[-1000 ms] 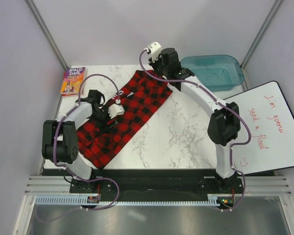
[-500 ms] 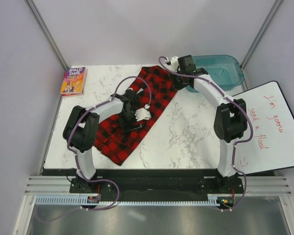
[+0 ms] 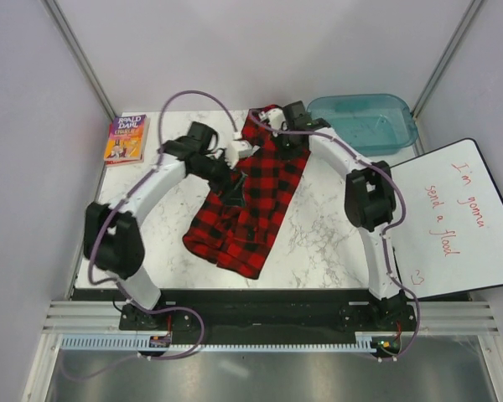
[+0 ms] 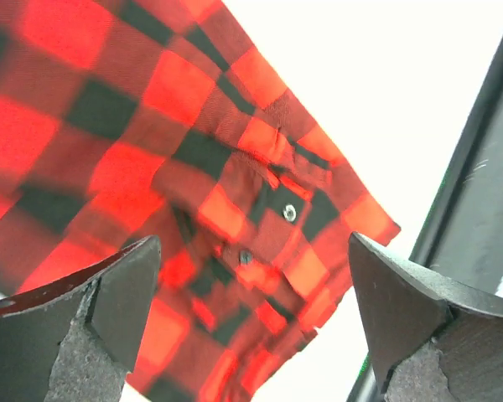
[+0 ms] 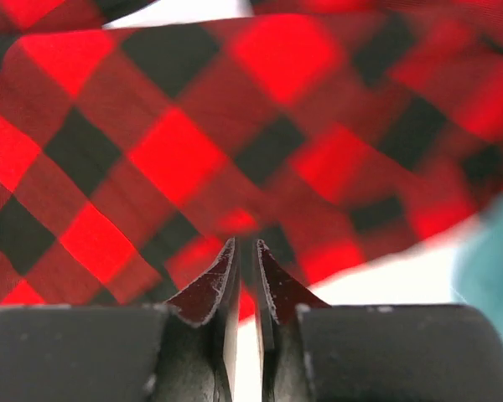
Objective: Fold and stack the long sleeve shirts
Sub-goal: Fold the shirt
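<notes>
One red-and-black check long sleeve shirt (image 3: pixel 247 218) lies bunched in a narrow strip from the table's far centre down toward the near centre. My right gripper (image 3: pixel 272 128) is at the shirt's far end, its jaws pinched shut on a fold of the fabric (image 5: pixel 184 151), as the right wrist view (image 5: pixel 245 247) shows. My left gripper (image 3: pixel 232 182) hovers over the shirt's upper left edge. Its jaws (image 4: pixel 253 243) stand wide open and empty above a buttoned hem of the shirt (image 4: pixel 193 151). No lettering shows on the shirt.
A colourful paperback book (image 3: pixel 126 138) lies at the far left corner. A teal plastic bin (image 3: pixel 365 121) stands at the far right. A whiteboard with red writing (image 3: pixel 453 218) leans off the right edge. Bare marble table (image 3: pixel 327 226) lies right of the shirt.
The shirt has slid rightward and turned more upright on the table. My left arm moved from centre left to the middle of the table. My right gripper moved right, then back left, at the shirt's far end.
</notes>
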Robot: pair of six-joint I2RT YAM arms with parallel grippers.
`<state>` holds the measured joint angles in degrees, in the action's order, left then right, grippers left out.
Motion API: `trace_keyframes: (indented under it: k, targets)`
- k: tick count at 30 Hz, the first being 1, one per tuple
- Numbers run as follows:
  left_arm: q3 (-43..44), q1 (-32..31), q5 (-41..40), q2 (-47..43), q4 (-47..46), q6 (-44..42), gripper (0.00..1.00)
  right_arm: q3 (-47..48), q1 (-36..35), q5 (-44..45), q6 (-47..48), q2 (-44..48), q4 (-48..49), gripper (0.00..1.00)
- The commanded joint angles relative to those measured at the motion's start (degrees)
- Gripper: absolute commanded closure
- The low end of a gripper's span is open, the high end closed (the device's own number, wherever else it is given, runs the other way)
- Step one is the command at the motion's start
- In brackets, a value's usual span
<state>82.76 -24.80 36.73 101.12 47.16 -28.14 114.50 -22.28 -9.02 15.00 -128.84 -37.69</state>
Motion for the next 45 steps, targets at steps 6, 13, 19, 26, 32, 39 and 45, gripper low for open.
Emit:
trace_keyframes:
  k: [6,13,19,26,32,39,45]
  targets:
    - [-8.9,21.7,7.6,-18.4,-1.8,8.8,0.01,5.0,-9.4,11.6,10.1,-11.6,3.9,0.86]
    - [-16.7,33.8,6.9,-28.2,-1.9,7.3,0.01,2.1,-15.3,7.6,23.5,-12.7,5.4,0.86]
    - [-22.3,36.9,6.0,-34.9,-3.4,5.5,0.01,-12.3,-19.7,2.8,37.8,-5.6,8.2,0.85]
    - [-23.5,29.5,2.1,-29.1,0.9,-10.2,0.01,-32.2,-17.4,0.4,45.7,11.1,11.9,0.82]
    - [-25.6,17.3,-4.5,-21.5,-2.8,-12.4,0.25,-25.7,-11.4,-3.4,25.9,16.9,11.0,0.71]
    - [-31.5,10.3,-15.8,-16.8,-5.5,-20.6,0.57,-19.4,-7.9,0.3,8.6,14.1,0.6,0.68]
    - [-35.4,6.5,-22.3,-12.8,-6.0,-20.8,0.68,-13.9,-7.0,2.5,0.3,7.4,-6.7,0.85]
